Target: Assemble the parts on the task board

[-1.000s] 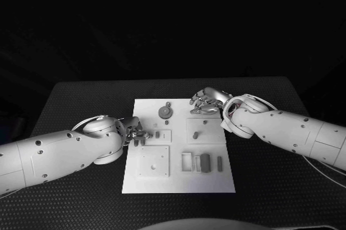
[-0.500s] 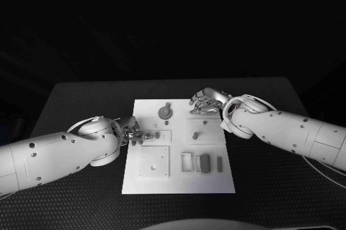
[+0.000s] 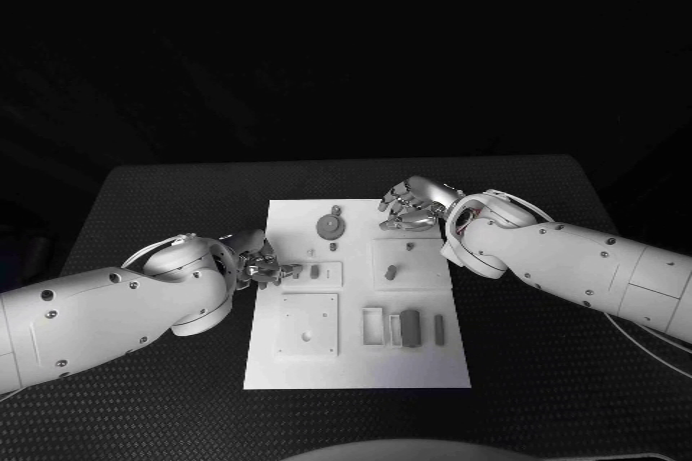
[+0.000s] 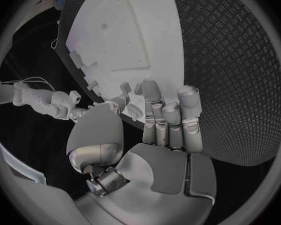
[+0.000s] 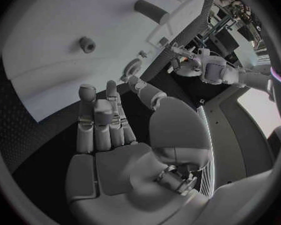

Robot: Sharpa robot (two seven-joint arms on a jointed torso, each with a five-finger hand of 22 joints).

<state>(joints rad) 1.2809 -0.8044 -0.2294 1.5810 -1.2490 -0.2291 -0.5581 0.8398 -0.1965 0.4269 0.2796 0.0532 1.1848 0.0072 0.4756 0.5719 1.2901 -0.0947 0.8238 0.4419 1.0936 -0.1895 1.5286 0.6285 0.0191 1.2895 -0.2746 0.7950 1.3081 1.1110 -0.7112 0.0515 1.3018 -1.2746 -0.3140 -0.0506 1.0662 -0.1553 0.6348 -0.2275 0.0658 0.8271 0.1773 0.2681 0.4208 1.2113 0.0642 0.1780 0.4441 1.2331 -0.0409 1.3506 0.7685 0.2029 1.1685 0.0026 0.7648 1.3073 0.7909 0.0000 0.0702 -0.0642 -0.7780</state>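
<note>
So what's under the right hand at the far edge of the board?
The right hand hovers over the task board's far right corner, fingers apart, holding nothing. The round geared part lies beside it, uncovered. Whatever sits directly beneath the palm is hidden.

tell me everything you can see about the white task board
The task board is a flat white rectangular plate, seemingly plastic, lying in the middle of the black table, long side running away from the robot. Its surface carries raised square panels and recesses. Grey parts sit on it: a round disc near the far edge, a small peg in a square panel, and upright blocks toward the near right. The left robot hand is at its left edge, the right robot hand over its far right corner.
</note>
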